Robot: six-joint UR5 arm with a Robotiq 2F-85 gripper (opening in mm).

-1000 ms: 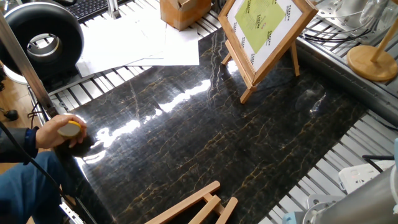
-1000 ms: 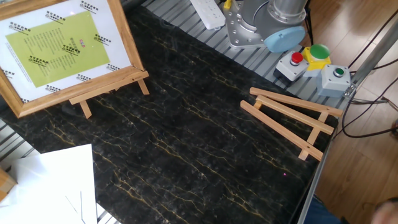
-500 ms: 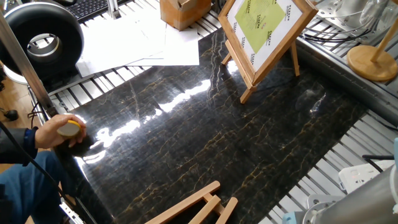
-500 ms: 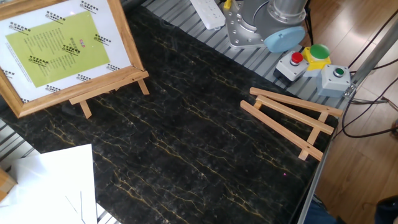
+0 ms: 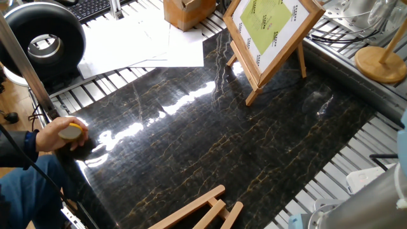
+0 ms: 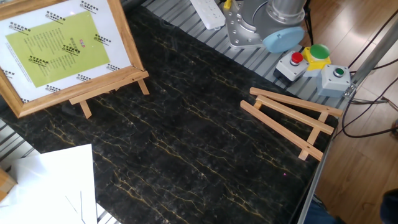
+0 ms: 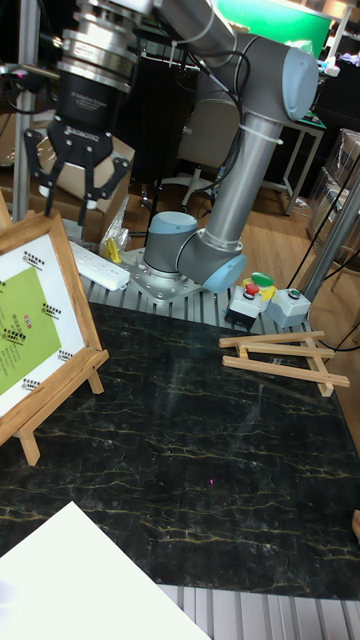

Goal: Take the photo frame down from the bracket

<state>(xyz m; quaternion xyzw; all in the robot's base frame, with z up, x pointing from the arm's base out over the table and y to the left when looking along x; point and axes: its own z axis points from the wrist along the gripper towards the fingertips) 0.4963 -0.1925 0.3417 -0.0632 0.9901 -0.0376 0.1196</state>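
The photo frame (image 5: 270, 28) (image 6: 59, 46) (image 7: 25, 320), light wood with a white mat and a yellow-green picture, leans on the bracket. The bracket's ledge bar (image 6: 112, 82) (image 7: 62, 383) carries its lower edge, and the slanted legs (image 5: 252, 95) stand on the black marble mat. In the tall fixed view my gripper (image 7: 68, 202) hangs open above the frame's upper right corner, clear of it, with nothing between the fingers. The two other views show only the arm's base (image 6: 261, 25).
A flat-folded wooden easel (image 6: 292, 121) (image 5: 197, 213) (image 7: 280, 360) lies near the arm's base. Button boxes (image 6: 317, 59) and a power strip (image 6: 208, 12) sit beside it. White paper sheets (image 5: 146, 41) (image 6: 50, 186) overlap the mat's edge. A person's hand (image 5: 60, 133) rests at one mat corner.
A grey part of the arm at the lower right edge of one fixed view has shifted slightly. The frame and bracket have not moved.
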